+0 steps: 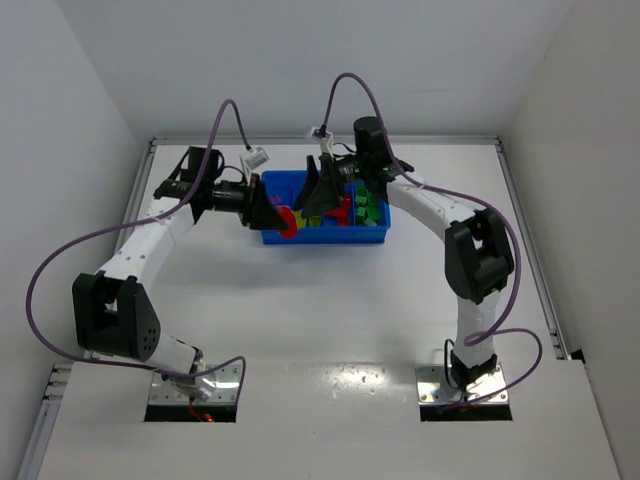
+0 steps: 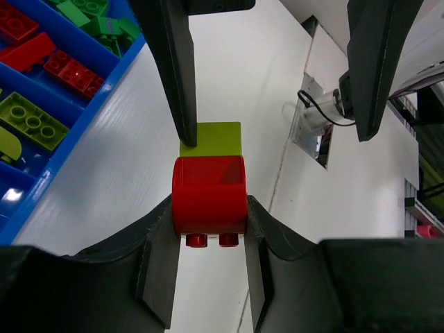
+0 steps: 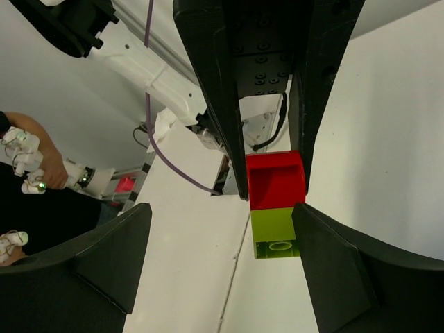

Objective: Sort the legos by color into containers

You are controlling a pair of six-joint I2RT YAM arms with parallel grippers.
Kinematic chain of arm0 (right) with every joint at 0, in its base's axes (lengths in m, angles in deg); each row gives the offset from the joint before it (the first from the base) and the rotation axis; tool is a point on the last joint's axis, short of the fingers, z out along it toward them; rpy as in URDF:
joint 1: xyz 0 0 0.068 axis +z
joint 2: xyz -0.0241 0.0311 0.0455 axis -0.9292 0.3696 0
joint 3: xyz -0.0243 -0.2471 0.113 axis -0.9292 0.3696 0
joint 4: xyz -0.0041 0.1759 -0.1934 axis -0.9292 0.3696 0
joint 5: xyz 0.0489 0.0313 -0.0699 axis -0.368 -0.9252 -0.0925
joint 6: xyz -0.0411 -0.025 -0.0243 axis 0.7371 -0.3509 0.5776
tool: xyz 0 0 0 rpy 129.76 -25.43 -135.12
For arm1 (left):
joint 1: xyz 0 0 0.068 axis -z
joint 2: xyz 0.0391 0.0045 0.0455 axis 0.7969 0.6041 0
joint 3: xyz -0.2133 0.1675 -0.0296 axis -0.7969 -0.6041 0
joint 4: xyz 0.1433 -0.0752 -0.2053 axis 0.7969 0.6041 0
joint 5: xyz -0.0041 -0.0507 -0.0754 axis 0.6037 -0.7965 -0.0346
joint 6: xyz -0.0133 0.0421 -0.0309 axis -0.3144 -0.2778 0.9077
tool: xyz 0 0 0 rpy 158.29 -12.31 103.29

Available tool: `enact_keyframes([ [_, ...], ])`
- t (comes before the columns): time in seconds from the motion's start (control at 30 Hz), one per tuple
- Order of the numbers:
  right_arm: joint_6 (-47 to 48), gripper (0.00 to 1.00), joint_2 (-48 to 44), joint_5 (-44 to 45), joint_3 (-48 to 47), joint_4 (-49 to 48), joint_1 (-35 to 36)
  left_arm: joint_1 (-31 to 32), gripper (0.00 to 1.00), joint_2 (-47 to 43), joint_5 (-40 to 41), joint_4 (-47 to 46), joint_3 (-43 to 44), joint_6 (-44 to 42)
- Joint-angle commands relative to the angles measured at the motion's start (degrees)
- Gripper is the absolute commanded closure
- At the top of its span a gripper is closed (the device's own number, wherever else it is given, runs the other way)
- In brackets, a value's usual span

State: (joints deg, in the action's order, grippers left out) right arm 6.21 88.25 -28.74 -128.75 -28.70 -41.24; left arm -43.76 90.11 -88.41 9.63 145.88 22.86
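Clamping the red brick [image 2: 209, 194], the left end effector [image 2: 208, 211] offers the yellow-green brick [image 2: 216, 137] joined beyond it to the open right end effector [image 3: 222, 222], which straddles it off-centre.

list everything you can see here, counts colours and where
brick stack: 1, red brick joined to yellow-green brick, held above the table beside the tray
tray: 1, bright blue, far middle of table
red bricks: at least 3, in the tray
green bricks: several, in the tray
loose yellow-green brick: at least 1, in the tray
table: 1, white
cables: 2, purple, along the arms
left gripper: shut on the brick stack's red end
right gripper: open, facing the stack
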Motion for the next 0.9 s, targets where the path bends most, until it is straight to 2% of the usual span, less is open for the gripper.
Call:
enact_keyframes([
  [0.0,-1.2,0.18,0.6,-2.8,1.5,-2.8,0.8,0.6,0.99,-0.3,-2.6,-2.2,3.2,-0.5],
  [0.6,-0.7,0.19,2.3,3.3,2.4,-1.2,-0.3,0.6,0.99,-0.8,-3.6,-2.2,4.4,0.6],
  [0.63,-0.7,0.21,2.3,3.3,2.4,-1.2,-0.3,0.6,0.99,-0.8,-3.6,-2.2,4.4,0.6],
  [0.67,-0.7,0.31,2.3,3.3,2.4,-1.2,-0.3,0.6,0.99,-0.8,-3.6,-2.2,4.4,0.6],
  [0.83,-0.7,0.56,2.3,2.8,2.4,-1.2,-0.3,0.6,0.99,-0.8,-2.5,-2.2,4.4,0.6],
  [0.87,-0.7,0.66,2.3,2.8,2.4,-1.2,-0.3,0.6,0.99,-0.8,-2.5,-2.2,4.4,0.6],
])
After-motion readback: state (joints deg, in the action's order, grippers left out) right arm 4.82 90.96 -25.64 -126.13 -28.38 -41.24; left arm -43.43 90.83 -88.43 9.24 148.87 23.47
